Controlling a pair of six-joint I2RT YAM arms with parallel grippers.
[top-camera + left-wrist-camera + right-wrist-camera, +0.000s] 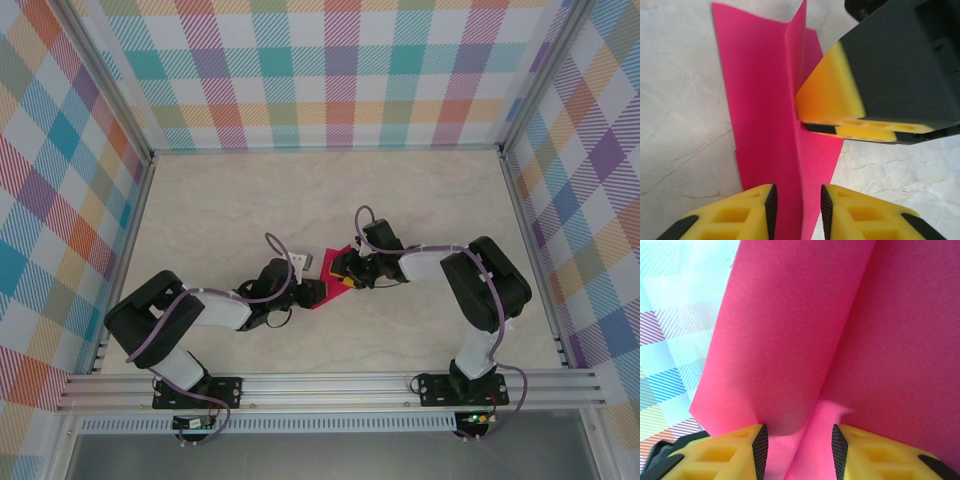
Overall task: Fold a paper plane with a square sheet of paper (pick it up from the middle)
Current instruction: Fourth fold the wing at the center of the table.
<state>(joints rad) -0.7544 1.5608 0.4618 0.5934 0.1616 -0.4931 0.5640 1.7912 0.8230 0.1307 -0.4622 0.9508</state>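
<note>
Yellow-tipped jaws of the left gripper (797, 197) stand a little apart at the bottom of the left wrist view. The raised crease of the square sheet of paper (760, 100) runs down into the gap between them, and neither black pad visibly presses it. The magenta sheet lies partly flat on the marble-look table (680, 125), with one flap standing upright along the crease.

The right gripper (799, 435) is also partly parted. A soft valley of the same sheet dips between its pads, and the left-hand flap brushes the tip of one pad. In the left wrist view one of its yellow fingertips touches the upright flap from the right, just beyond the left gripper.

From above, the two grippers meet nose to nose over the sheet at mid-table, slightly nearer than centre. The left arm (200, 310) rises from its near-left base, its elbow pushed out left and its forearm running right. The right arm (470, 280) mirrors it from the near right, with its elbow out right and its forearm reaching left. Checked walls (340, 70) close the far and side edges of the table.
</note>
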